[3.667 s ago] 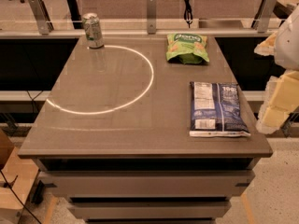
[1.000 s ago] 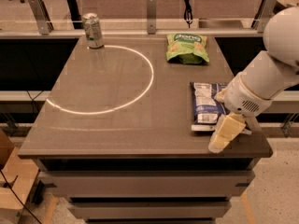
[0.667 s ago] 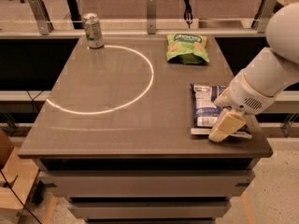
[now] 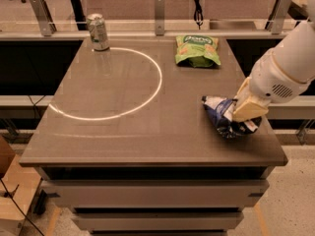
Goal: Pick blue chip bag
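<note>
Brown and slightly glossy, the surface stands in front of a railing with metal posts, and a thin white ring is marked across its left and middle part. A drinks can stands upright at the far left corner, just outside the ring. A small green snack bag lies flat at the far edge, right of centre.

The blue chip bag is near the right edge, on the near half of the surface and well apart from the green bag. It is bunched and crumpled, its navy foil and white panels folded together into a lump. The gripper comes in from the right on a thick white arm and is pressed into the bag's right side. Judging by how the foil gathers around its cream tip, it looks clamped on the bag. Whether the bag touches the surface underneath or hangs just above it is hard to tell.

Such a bag is likely light, soft and full of air, with slick foil that can slide out of a loose pinch. Its contents are brittle, so hard squeezing would crush them. A hold on a gathered fold or on the sealed edge should be the most secure. A slow, straight lift would show whether the grasp holds.
</note>
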Tool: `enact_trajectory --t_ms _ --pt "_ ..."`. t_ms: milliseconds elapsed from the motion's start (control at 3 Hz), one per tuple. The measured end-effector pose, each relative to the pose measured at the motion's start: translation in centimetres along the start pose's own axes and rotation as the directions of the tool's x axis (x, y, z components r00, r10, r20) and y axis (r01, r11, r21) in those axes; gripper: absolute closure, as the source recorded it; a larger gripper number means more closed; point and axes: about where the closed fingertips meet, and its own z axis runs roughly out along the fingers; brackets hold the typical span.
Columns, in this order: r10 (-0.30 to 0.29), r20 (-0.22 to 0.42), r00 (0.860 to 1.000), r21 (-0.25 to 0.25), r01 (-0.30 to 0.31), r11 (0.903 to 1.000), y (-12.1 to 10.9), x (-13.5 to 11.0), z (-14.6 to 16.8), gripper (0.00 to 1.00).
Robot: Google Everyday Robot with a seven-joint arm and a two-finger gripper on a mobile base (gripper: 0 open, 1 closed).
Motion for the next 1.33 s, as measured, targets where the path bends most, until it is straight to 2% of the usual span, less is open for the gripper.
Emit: enact_trajectory --t_ms 333,667,1000,1333 --pt "-0.088 0.035 0.996 0.066 0.085 0.9942 -0.9 -2.8 -3.4 1.00" --pt "-0.167 0.085 0.982 0.143 0.154 0.9777 -3.4 -5.7 -7.1 1.00" --pt "-0.210 0.156 0.965 0.229 0.171 0.9582 -6.1 -8.8 -11.9 1.00" --pt "-0.226 0.169 0.959 0.274 0.174 0.9458 -6.6 -9.6 -14.0 1.00"
